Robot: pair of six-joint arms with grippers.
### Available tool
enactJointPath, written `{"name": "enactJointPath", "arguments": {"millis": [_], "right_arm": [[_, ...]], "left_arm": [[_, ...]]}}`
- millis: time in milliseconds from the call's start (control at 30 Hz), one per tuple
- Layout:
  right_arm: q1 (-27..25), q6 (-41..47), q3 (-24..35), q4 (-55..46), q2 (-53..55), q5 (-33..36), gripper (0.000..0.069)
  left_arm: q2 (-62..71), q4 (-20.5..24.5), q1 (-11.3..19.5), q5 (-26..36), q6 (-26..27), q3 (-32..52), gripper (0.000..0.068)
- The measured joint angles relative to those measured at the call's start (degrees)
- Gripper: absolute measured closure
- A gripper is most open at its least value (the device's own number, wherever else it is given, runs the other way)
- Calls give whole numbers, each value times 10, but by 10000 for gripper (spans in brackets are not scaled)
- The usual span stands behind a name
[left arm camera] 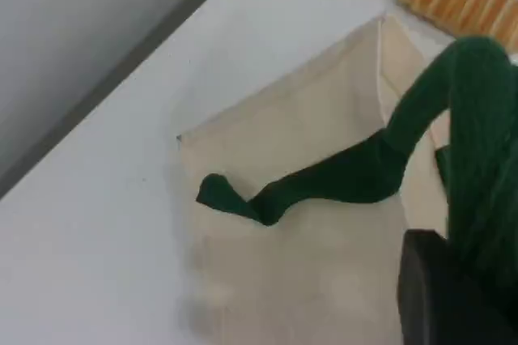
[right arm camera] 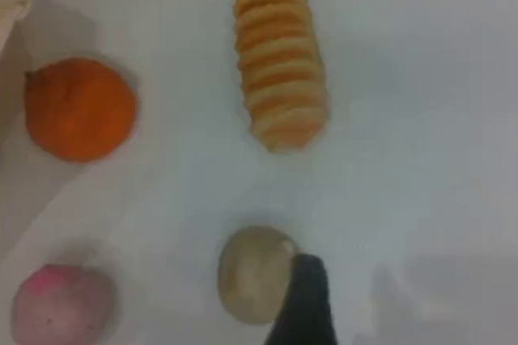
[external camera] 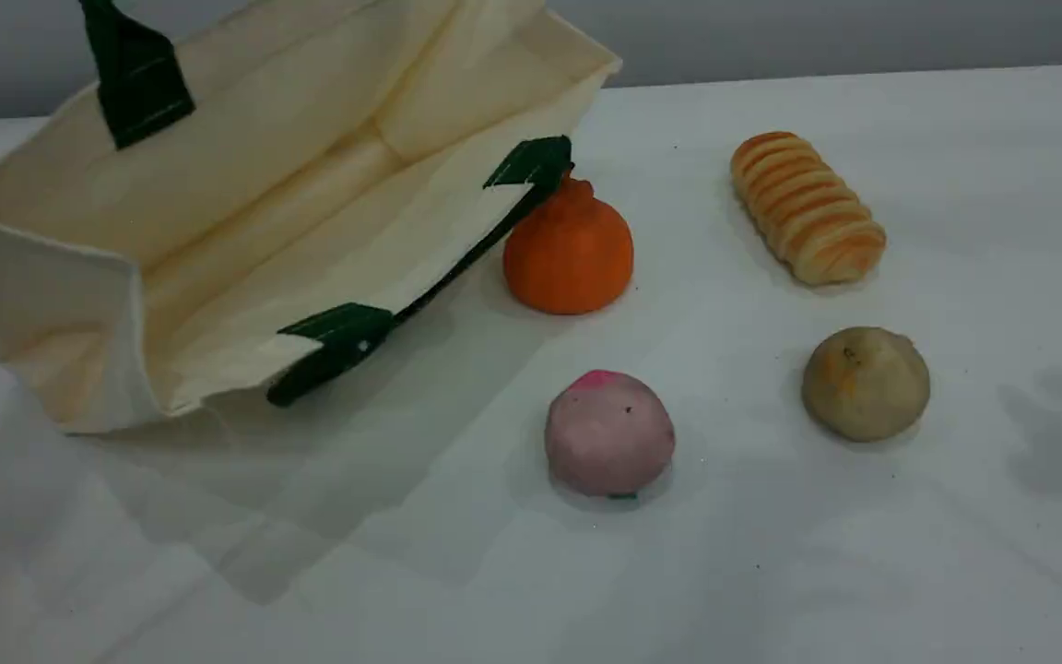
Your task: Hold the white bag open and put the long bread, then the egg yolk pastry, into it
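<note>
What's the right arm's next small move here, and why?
Probably forward and down onto the long bread. The white bag is already held open by its strap, the bread goes in first and lies untouched on the table, and the closed right gripper hangs over the egg yolk pastry instead.

We are seeing the white bag (external camera: pixel 218 221) running off at eleven o'clock, its upper handle (external camera: pixel 135 74) cut off.
</note>
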Motion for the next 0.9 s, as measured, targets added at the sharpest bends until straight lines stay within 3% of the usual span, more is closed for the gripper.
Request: {"name": "enactJointPath", "arguments": {"millis": [467,667,900], "right_arm": [[0,-45,-91,5,178,14,134],[1,-90,-126,37,238,6,134],[59,-128,-161,48,297,-20,134]], "left_arm": [[-10,-22,0,-1,25,0,608],[-9,-71,0,-1,60,0,608],[-9,-74,0,-2,66,0,608]]}}
